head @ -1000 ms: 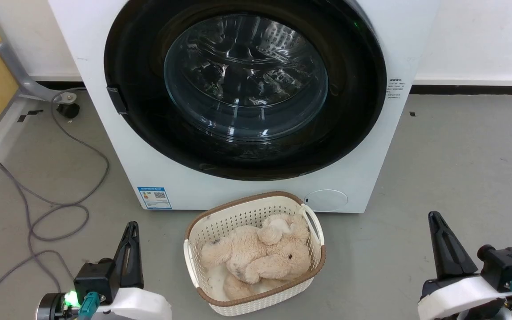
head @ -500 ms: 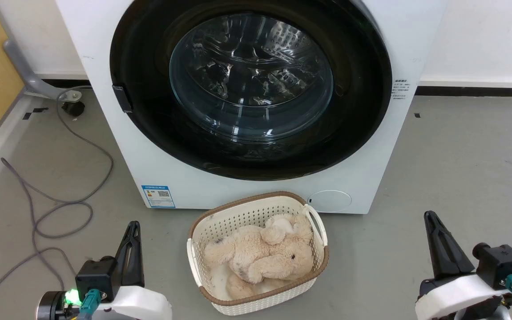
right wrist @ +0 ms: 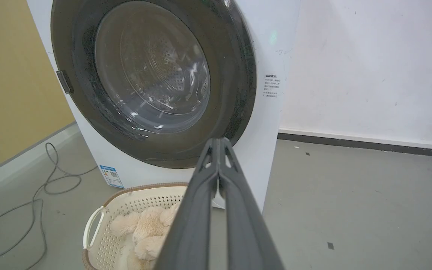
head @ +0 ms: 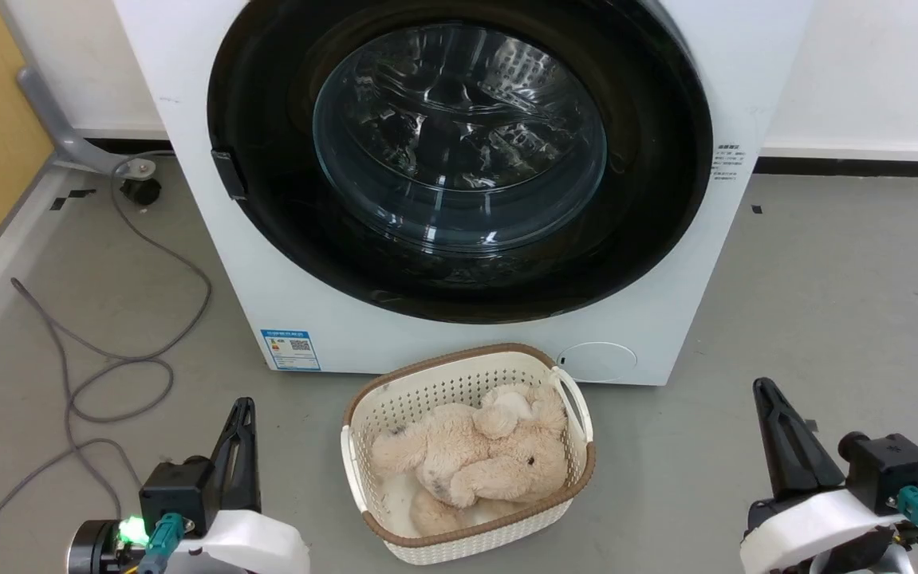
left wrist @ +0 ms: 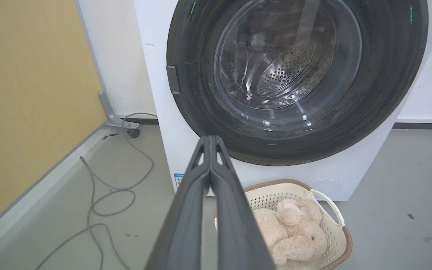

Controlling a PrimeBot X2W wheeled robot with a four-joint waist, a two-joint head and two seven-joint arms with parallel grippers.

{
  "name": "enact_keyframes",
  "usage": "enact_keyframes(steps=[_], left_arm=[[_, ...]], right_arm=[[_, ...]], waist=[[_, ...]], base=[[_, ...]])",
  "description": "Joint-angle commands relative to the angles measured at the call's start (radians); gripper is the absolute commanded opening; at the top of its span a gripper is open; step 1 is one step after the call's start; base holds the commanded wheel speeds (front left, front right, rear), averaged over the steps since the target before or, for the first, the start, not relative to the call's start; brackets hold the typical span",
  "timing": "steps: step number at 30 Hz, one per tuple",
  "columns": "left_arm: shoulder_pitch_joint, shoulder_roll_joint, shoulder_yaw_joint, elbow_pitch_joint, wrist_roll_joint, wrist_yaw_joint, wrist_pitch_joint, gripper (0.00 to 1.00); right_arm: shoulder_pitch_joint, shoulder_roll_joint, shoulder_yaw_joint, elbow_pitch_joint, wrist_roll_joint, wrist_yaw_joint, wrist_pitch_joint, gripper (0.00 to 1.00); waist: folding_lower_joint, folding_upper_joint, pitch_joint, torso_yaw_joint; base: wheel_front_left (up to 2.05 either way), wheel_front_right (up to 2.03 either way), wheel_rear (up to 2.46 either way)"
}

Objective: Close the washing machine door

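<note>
The white washing machine [head: 459, 343] [left wrist: 155, 67] [right wrist: 272, 48] stands ahead of me. Its washing machine door [head: 267, 96] [left wrist: 193, 93] [right wrist: 242, 67], a wide glossy black ring around a bulging glass window, lies flat against the front, with the steel drum showing through the glass. My left gripper [head: 244, 405] [left wrist: 209, 138] hangs low at the lower left, fingers pressed together and holding nothing. My right gripper [head: 760, 386] [right wrist: 219, 140] sits at the lower right, shut and empty as well. Both are well short of the door.
A cream perforated basket [head: 395, 391] [left wrist: 268, 191] [right wrist: 99, 232] with a beige plush toy [head: 470, 462] stands on the grey floor just before the machine, between my grippers. A grey cable [head: 124, 367] loops on the floor to the left. A yellow wall [left wrist: 24, 93] stands at the left.
The whole head view has shifted a little to the right, so the camera has moved. Both grippers stay shut and low.
</note>
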Motion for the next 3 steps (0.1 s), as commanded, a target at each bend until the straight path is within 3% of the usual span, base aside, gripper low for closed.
enact_keyframes(steps=[1, 3], left_arm=[[-0.012, 0.001, 0.000, -0.006, 0.010, -0.003, 0.006, 0.00], [-0.012, 0.001, 0.000, -0.007, 0.011, -0.004, 0.011, 0.00]], right_arm=[[0.012, 0.003, 0.002, -0.008, -0.010, -0.001, 0.006, 0.00], [0.012, 0.003, 0.004, -0.010, -0.012, -0.001, 0.010, 0.00]], waist=[[-0.0001, 0.0000, 0.000, 0.001], [-0.0001, 0.0000, 0.000, 0.003]], base=[[0.00, 0.00, 0.00], [0.00, 0.00, 0.00]])
